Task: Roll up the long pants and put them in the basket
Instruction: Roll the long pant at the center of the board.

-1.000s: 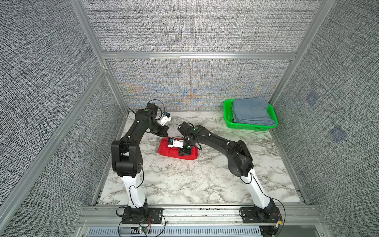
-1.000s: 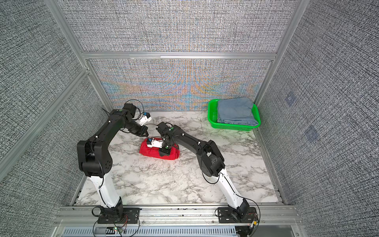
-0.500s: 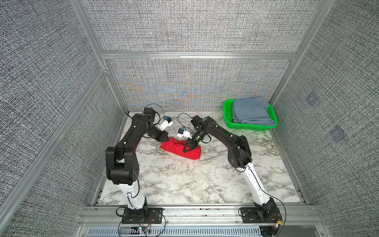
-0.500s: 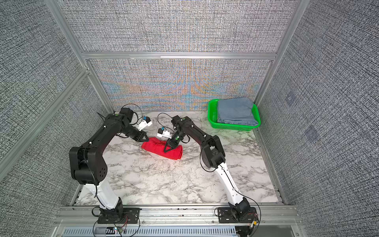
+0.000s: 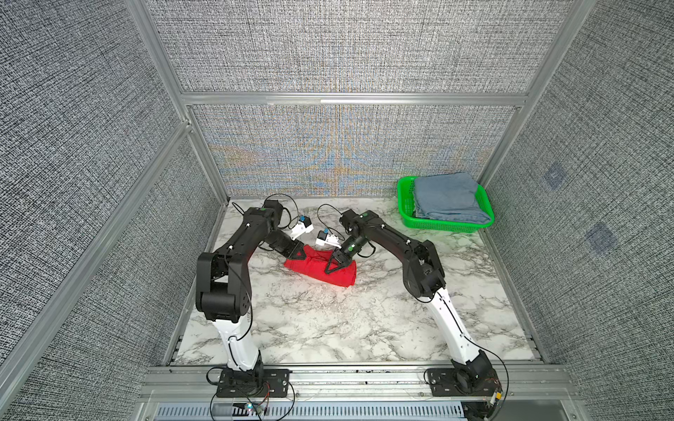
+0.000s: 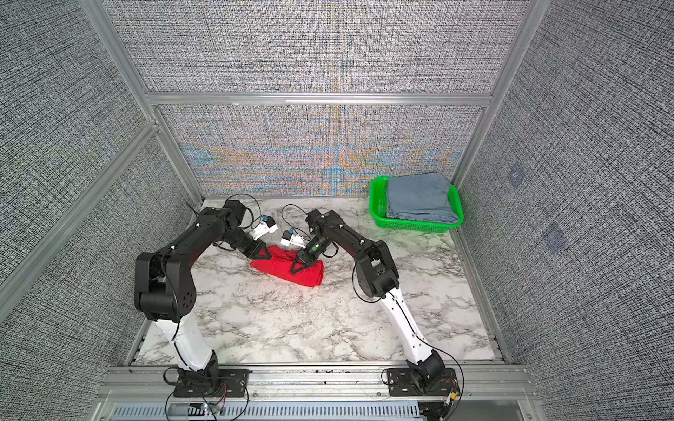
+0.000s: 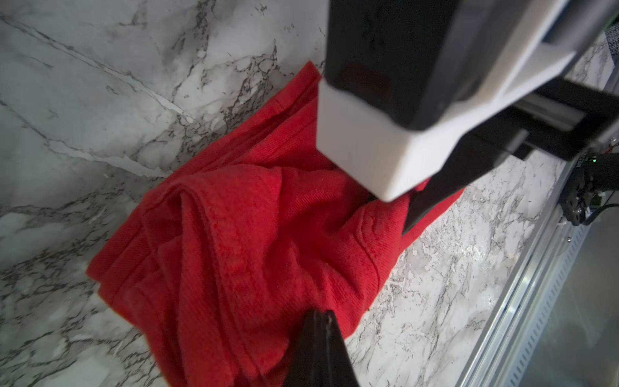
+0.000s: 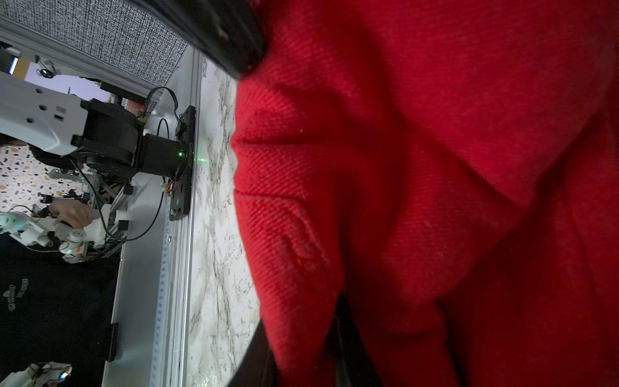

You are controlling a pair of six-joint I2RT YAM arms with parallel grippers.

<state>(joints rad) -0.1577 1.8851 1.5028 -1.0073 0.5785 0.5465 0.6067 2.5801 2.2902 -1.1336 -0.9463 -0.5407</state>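
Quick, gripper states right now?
Left gripper: closed, tip at the long pants; grip unclear.
Right gripper: closed on the long pants.

One long pants, one green basket, seemingly one denim garment, two arms.

Left claw closed, right claw seemingly clamped.

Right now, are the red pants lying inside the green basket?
No, the red pants lie bundled on the marble table; the green basket holds a folded blue garment.
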